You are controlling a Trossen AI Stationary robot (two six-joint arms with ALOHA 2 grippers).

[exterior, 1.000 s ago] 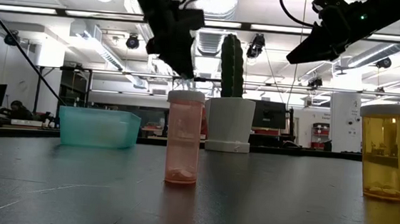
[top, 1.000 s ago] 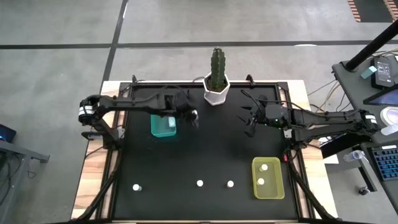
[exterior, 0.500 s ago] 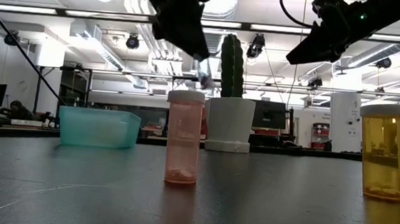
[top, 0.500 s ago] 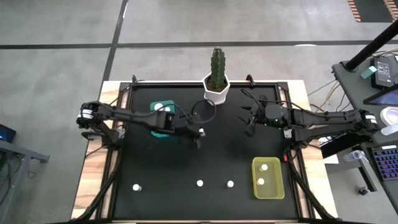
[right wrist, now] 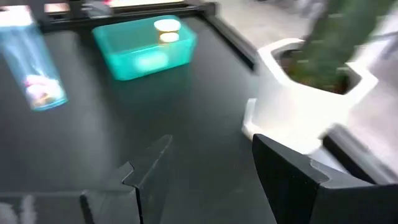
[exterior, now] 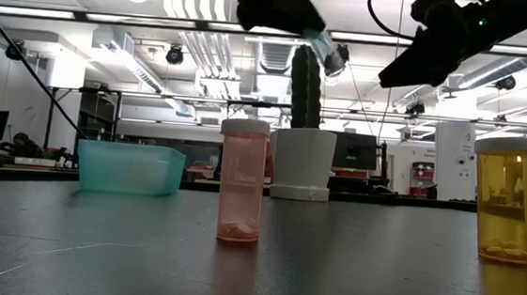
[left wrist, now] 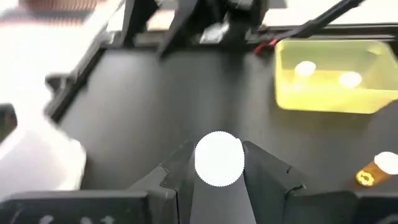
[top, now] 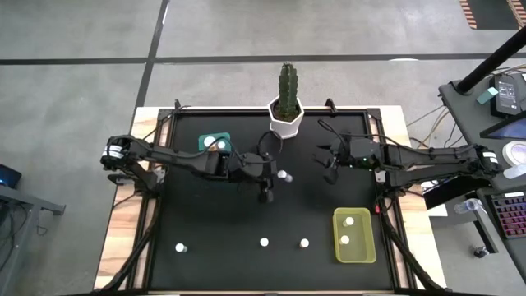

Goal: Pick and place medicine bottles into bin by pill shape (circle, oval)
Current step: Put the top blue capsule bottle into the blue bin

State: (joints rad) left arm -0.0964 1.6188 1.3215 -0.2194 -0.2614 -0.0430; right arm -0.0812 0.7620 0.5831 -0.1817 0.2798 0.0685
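High view. The left gripper [top: 274,176] is extended to mid-table, just in front of the cactus pot [top: 286,120], with a white-capped medicine bottle [top: 283,175] at its tip. The teal bin [top: 212,145] lies behind it under the arm; the yellow bin [top: 354,235] sits at the near right and holds two bottles. Three more capped bottles [top: 264,242] stand in a row along the near edge. The right gripper [top: 327,158] waits beside the pot, carrying nothing.

Low view. The left gripper hangs high above the surface with a pale bluish bottle [exterior: 323,50] held at a tilt. Two bottles stand on the table: a pink one [exterior: 241,181] and an amber one [exterior: 507,199], each with pills at the bottom.

Left wrist view. The fingers [left wrist: 268,171] are partly closed on the bottle, its round white cap [left wrist: 219,159] between them. The yellow bin is ahead.

Right wrist view. The fingers [right wrist: 287,174] stand wide apart, empty. The carried bottle appears pale blue and translucent, with small pills inside.

Judgement: the step in hand is transport. The next move calls for reaching the correct bin, lowering, then releasing.
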